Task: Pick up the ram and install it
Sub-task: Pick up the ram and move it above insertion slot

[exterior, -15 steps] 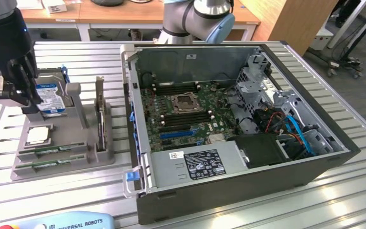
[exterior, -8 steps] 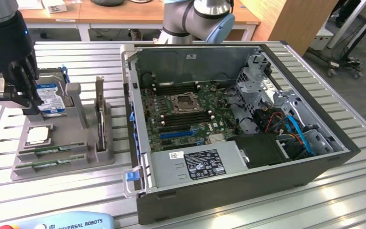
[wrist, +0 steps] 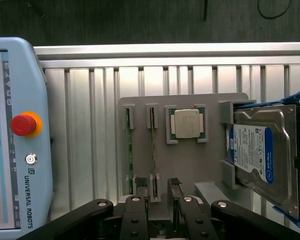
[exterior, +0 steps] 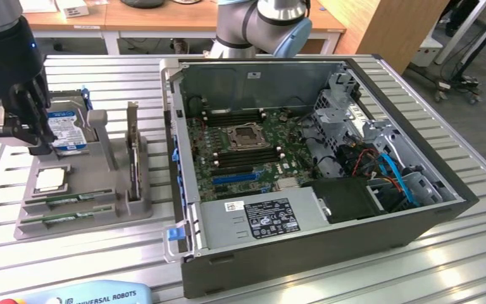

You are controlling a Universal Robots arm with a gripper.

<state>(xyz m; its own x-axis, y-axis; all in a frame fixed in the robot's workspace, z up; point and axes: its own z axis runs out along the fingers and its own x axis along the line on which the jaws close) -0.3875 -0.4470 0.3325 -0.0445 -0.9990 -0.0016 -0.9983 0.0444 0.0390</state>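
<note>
Our hand (wrist: pixel 157 184) hangs open above the grey holder (wrist: pixel 190 165) on the counter (wrist: pixel 90 125). In the wrist view the ram (wrist: pixel 153 142) falls between its fingertips, standing on edge in the slot nearer the processor (wrist: pixel 186 124). For a good grip, we judge, descend straight with the pads flat to the board's faces and centred along its length, clear of the second stick (wrist: pixel 130 145) just beside it.

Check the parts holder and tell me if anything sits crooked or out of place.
Nothing stands out. Both ram sticks sit straight in their slots on the grey holder, the processor chip lies square in its pocket, the hard drive stands in its bracket. The open pincer hangs over them, empty.
</note>
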